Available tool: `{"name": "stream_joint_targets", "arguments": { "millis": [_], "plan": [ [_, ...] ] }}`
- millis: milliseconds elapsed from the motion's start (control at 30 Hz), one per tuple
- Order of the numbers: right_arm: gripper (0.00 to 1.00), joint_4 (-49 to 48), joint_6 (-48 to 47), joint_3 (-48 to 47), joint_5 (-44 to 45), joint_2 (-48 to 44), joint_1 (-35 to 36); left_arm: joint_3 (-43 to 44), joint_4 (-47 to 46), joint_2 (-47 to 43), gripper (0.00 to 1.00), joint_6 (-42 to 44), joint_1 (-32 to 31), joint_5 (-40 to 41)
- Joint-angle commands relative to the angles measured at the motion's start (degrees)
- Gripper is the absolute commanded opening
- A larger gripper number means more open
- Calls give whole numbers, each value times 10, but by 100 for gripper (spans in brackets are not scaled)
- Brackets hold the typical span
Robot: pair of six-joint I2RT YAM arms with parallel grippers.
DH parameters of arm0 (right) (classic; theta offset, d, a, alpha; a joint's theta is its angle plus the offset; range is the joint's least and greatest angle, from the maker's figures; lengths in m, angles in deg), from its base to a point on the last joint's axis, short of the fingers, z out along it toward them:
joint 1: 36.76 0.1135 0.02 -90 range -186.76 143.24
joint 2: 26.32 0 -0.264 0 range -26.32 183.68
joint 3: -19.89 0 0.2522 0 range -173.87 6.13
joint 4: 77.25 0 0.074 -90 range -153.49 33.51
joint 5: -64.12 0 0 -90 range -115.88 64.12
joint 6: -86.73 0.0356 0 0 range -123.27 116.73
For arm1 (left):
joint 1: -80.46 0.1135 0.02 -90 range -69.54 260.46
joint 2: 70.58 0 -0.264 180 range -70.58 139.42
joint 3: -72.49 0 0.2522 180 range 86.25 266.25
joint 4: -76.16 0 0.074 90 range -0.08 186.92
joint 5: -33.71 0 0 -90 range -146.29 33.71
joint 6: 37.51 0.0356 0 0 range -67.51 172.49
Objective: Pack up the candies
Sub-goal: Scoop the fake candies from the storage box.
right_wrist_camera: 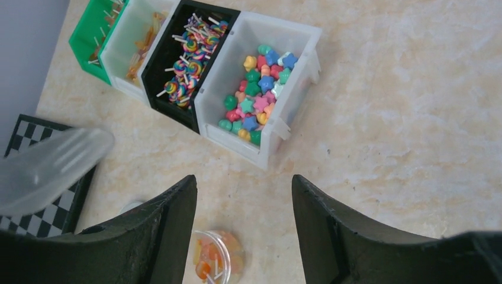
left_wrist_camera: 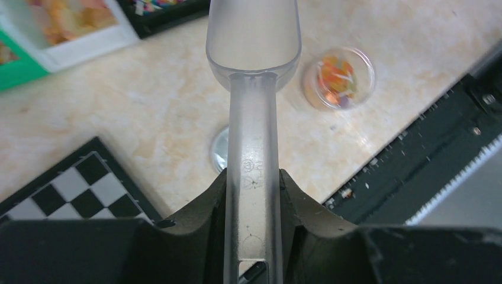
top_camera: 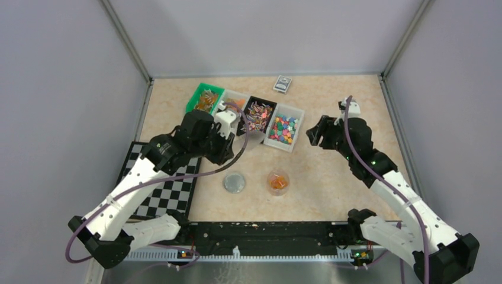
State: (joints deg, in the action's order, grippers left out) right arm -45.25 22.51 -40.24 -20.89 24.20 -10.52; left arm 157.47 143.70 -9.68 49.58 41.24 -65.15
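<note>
Candies point(top_camera: 277, 183) lie in a small clear round cup point(top_camera: 277, 176) mid-table; they also show in the left wrist view point(left_wrist_camera: 335, 77) and the right wrist view point(right_wrist_camera: 210, 257). More candies fill four bins: green point(top_camera: 204, 97), white with orange pieces point(top_camera: 235, 103), black with lollipops point(top_camera: 258, 113), white with star shapes point(top_camera: 283, 129). My left gripper point(top_camera: 229, 137) is shut on the handle of a clear plastic scoop point(left_wrist_camera: 253, 148), held above the table between the bins and the cup; its bowl point(left_wrist_camera: 253, 35) looks empty. My right gripper point(top_camera: 314, 133) is open and empty, right of the star bin point(right_wrist_camera: 260, 89).
A round silver lid point(top_camera: 234, 182) lies left of the cup. A chessboard point(top_camera: 163, 192) lies under the left arm. A small dark packet point(top_camera: 283, 84) sits at the back. A black rail point(top_camera: 266, 231) runs along the near edge.
</note>
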Motion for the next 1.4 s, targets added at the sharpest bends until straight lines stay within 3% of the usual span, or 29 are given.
{"name": "stream_joint_targets", "arguments": {
  "millis": [0, 133, 267, 400, 500, 667, 833, 1100, 1233, 1367],
  "plan": [
    [56, -24, 85, 18, 12, 22, 5, 48, -30, 22, 0, -20, 4, 156],
    [53, -11, 158, 4, 58, 90, 5, 74, -51, 61, 0, -12, 60, 155],
    [53, -32, 165, -38, 46, 179, 5, 106, -72, 111, 0, 4, 191, 96],
    [56, -44, 165, -79, 65, 253, 5, 153, -77, 174, 0, 39, 256, 115],
    [60, -53, 159, -108, 67, 297, 5, 177, -85, 208, 0, 37, 304, 93],
    [58, -57, 147, -155, 60, 370, 5, 205, -85, 285, 0, 52, 356, 55],
    [57, -34, 131, -208, 86, 430, 5, 257, -59, 351, 0, 78, 388, 14],
    [50, -32, 116, -228, 84, 486, 5, 358, 31, 436, 0, 88, 389, -54],
    [46, -25, 102, -238, 85, 504, 4, 367, 57, 456, 0, 99, 388, -18],
    [33, -35, 94, -229, 81, 504, 5, 365, 56, 468, 0, 107, 388, -7]
  ]
}}
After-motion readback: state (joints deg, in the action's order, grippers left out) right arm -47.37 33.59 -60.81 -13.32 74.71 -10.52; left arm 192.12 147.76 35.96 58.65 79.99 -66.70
